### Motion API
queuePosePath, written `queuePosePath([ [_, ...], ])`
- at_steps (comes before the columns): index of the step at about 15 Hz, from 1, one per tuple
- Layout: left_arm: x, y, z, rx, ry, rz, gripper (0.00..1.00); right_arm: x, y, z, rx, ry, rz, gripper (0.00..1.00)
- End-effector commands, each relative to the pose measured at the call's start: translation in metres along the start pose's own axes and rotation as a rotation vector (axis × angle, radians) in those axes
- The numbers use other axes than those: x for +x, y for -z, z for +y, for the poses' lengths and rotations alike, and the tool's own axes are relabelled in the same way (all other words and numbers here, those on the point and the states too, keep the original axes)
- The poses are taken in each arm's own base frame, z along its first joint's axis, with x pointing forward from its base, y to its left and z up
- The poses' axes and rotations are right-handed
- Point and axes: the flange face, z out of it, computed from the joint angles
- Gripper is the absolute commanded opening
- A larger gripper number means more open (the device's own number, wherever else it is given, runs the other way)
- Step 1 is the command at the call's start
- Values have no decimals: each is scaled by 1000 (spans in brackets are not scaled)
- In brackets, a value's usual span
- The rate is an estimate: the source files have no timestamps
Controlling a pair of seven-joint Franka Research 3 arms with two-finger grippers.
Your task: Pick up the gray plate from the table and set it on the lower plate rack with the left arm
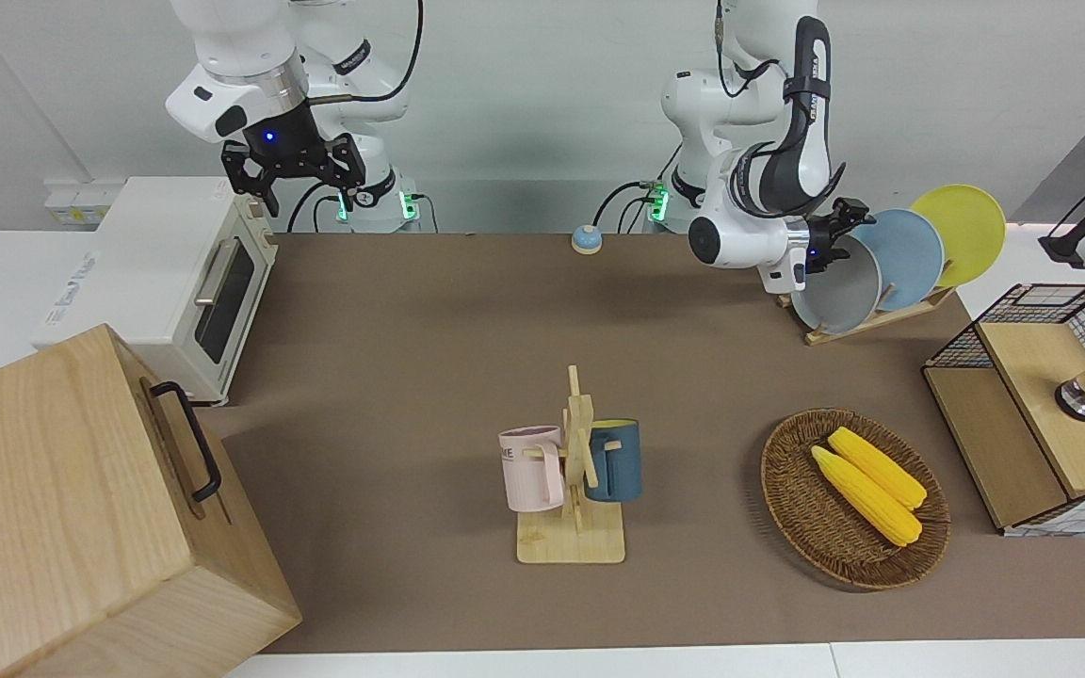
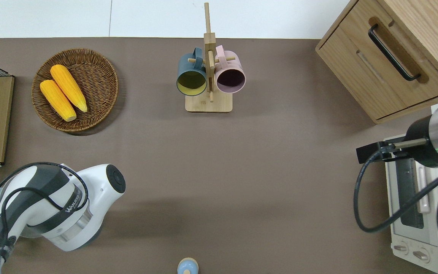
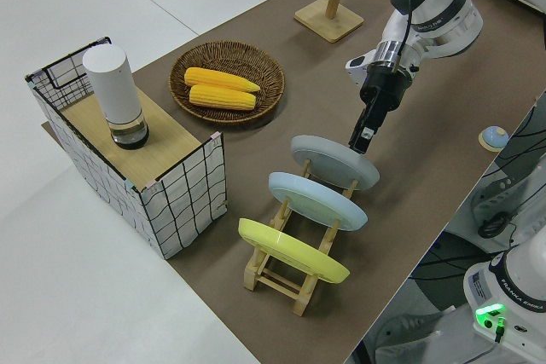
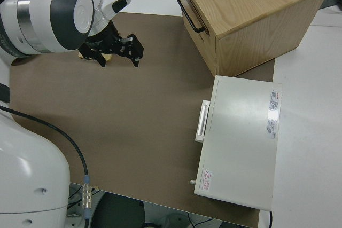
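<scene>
The gray plate [image 1: 839,292] [image 3: 333,161] stands tilted in the end slot of the lower plate rack [image 1: 882,315] [image 3: 273,274], the slot nearest the middle of the table [image 1: 411,330]. My left gripper [image 1: 836,241] [image 3: 362,142] reaches down onto the plate's upper rim with its fingers spread wide apart at it. In the overhead view the left arm covers this spot. My right gripper [image 1: 290,184] [image 4: 116,57] is parked, open and holding nothing.
A sky-blue plate [image 1: 905,259] and a yellow plate [image 1: 962,231] fill the rack's other slots. A wire crate [image 1: 1042,424] with a white cylinder, a basket of corn [image 1: 853,494], a mug tree [image 1: 573,471], a toaster oven [image 1: 185,282] and a wooden cabinet [image 1: 81,508] also stand here.
</scene>
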Motion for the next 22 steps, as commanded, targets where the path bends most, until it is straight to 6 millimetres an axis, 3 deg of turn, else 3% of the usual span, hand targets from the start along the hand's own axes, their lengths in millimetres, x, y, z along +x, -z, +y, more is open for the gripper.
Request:
queuePosePath([
  [1,20,25,-24,-68,-25,4,995,-3,3,1,10,-3,-7,990],
  [8,71,80,-128,-406,-101,-72,995,-3,3,1,10,-3,-7,990],
  [14,78,107,-179,-667,-97,-125,995,-3,3,1,10,-3,-7,987],
  [18,85,123,-225,-876,-120,-144,995,-3,3,1,10,-3,-7,990],
  [22,88,126,-252,-1092,-230,-135,991,-3,3,1,10,-3,-7,987],
])
